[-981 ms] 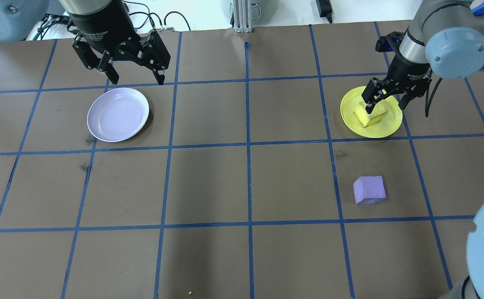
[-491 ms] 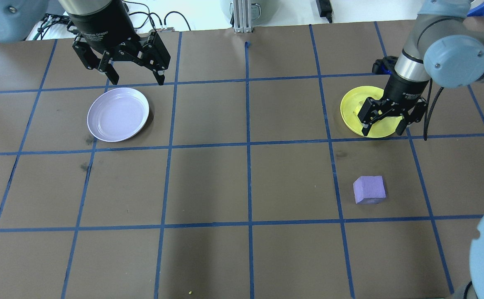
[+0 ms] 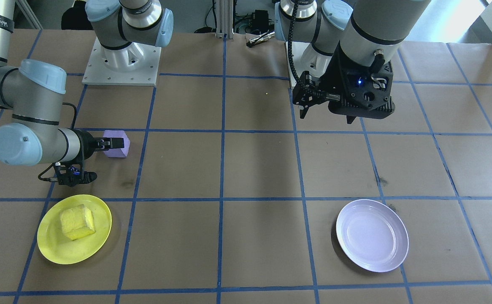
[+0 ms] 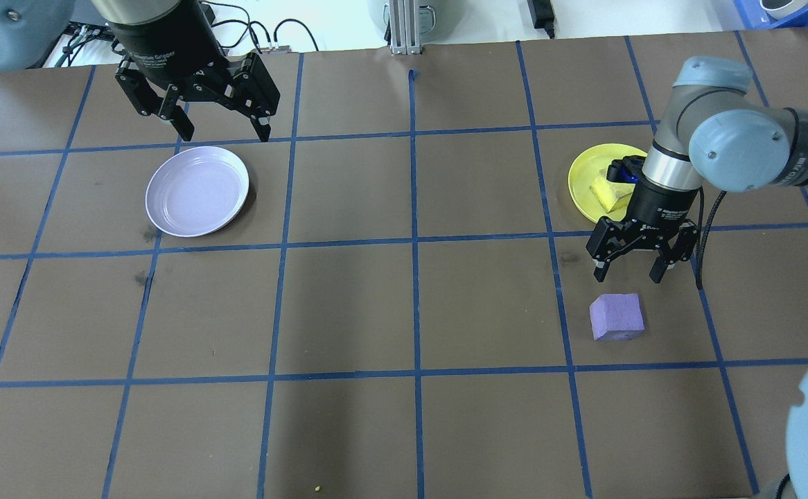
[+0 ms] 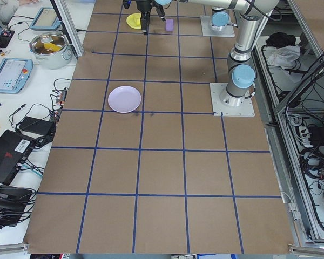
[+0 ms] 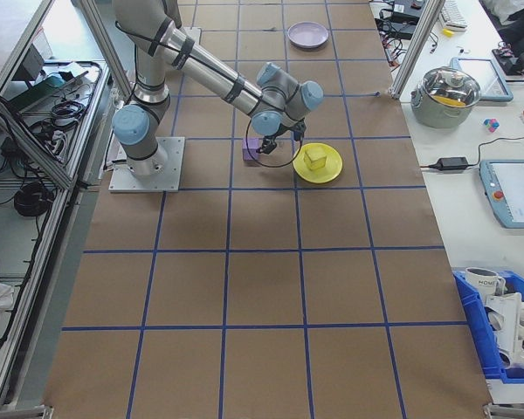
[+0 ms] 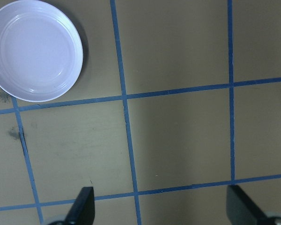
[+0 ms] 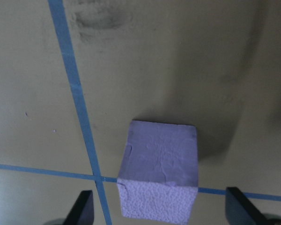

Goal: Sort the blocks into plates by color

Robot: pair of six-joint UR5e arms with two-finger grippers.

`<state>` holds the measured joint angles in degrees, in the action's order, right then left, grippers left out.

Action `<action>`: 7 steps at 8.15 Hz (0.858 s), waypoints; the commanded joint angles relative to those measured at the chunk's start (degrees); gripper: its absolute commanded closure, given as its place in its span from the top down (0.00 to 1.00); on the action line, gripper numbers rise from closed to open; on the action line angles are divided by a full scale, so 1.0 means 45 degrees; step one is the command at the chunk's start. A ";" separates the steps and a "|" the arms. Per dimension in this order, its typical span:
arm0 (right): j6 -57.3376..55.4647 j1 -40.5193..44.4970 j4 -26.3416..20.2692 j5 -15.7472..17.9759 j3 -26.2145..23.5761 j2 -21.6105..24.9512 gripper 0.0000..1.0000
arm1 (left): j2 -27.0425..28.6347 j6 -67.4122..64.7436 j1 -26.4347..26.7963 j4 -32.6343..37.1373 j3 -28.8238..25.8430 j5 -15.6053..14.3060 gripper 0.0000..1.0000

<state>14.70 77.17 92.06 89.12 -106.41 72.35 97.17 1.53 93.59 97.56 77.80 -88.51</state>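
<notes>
**Inspector:** Report the state of the sort.

**Operator:** The yellow block [image 3: 77, 222] sits inside the yellow plate [image 3: 98, 245]. The purple block [image 4: 616, 317] lies on the brown table [image 4: 404, 312], well apart from the purple plate [image 4: 197, 190], which holds nothing. One block placed, one outstanding.

**Inspector:** Your right claw?

**Operator:** My right claw [image 4: 628, 272] is spread wide and carries nothing. It hangs above the table just beyond the purple block, between it and the yellow plate. In the right wrist view the block [image 8: 160, 174] sits between my two fingertips [image 8: 82, 208], nearer the left one, and touches neither.

**Inspector:** The left claw?

**Operator:** My left claw [image 4: 220, 129] is also spread and holds nothing, hovering high above the table, to the right of the purple plate and nearer to me.

**Inspector:** Handling assessment of the block?

**Operator:** My judgement: the surface is rough and foam-like, so it should be light, slightly yielding and not slippery. A moderate squeeze ought to hold it; too hard may dent it. I would grip two opposite flat sides, about mid-height, avoiding the corners. Its sides sit slightly turned against my fingers, so a small wrist turn before descending seems advisable.
</notes>
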 commanded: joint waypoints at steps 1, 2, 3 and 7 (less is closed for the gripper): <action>-0.0043 0.0000 0.0030 0.0038 -0.0901 -0.0140 1.00 | 0.0009 0.0168 -0.0016 0.0000 0.0015 0.0097 1.00; -0.0062 0.0000 0.0030 0.0058 -0.1019 -0.0160 1.00 | 0.0028 0.0168 -0.0016 0.0019 0.0015 0.0098 1.00; -0.0082 0.0000 0.0088 0.0038 -0.1079 -0.0141 0.83 | 0.0009 0.0168 -0.0016 0.0020 0.0015 0.0098 1.00; -0.1468 -0.0038 0.0264 -0.0118 -0.0847 0.0054 0.00 | -0.0010 0.0188 -0.0036 0.0020 0.0015 0.0078 1.00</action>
<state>9.77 77.16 93.01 88.84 -111.06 72.04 97.18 2.35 93.47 97.65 77.87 -88.20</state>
